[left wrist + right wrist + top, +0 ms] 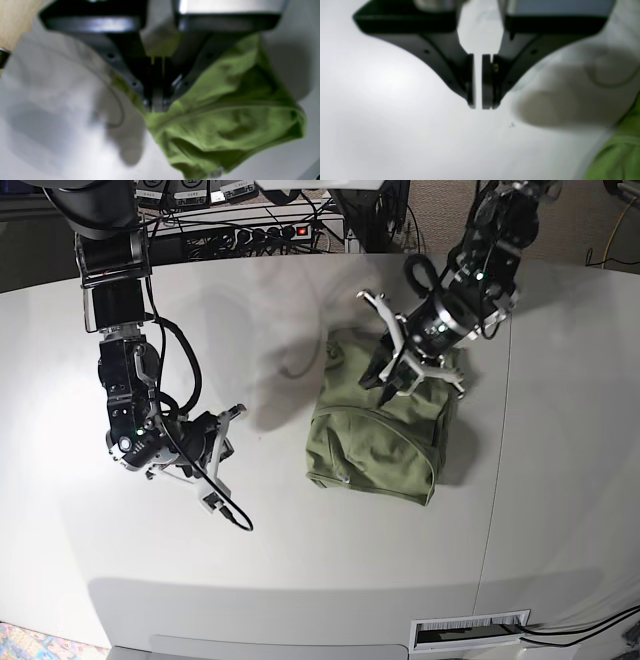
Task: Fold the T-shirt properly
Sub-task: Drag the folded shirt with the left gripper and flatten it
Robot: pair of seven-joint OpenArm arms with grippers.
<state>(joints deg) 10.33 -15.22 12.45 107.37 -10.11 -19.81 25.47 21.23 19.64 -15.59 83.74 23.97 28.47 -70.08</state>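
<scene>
The olive-green T-shirt (pixel 375 435) lies bunched in a rough rectangle right of the table's middle. My left gripper (pixel 385 385) stands over its upper edge. In the left wrist view this gripper (pixel 156 108) is shut and empty above the T-shirt (pixel 225 112), and the wrinkled cloth lies on the table beneath the tips. My right gripper (pixel 222 452) hovers low over bare table well to the shirt's left. Its pads (pixel 487 82) are a narrow slit apart with nothing between them. A corner of the T-shirt (pixel 620 155) shows at that view's lower right.
The white table (pixel 320 560) has a seam running down its right side and a slot (pixel 470 630) at the front edge. A power strip and cables (pixel 260 230) lie behind the back edge. A thin black cable (pixel 235 518) dangles below the right wrist.
</scene>
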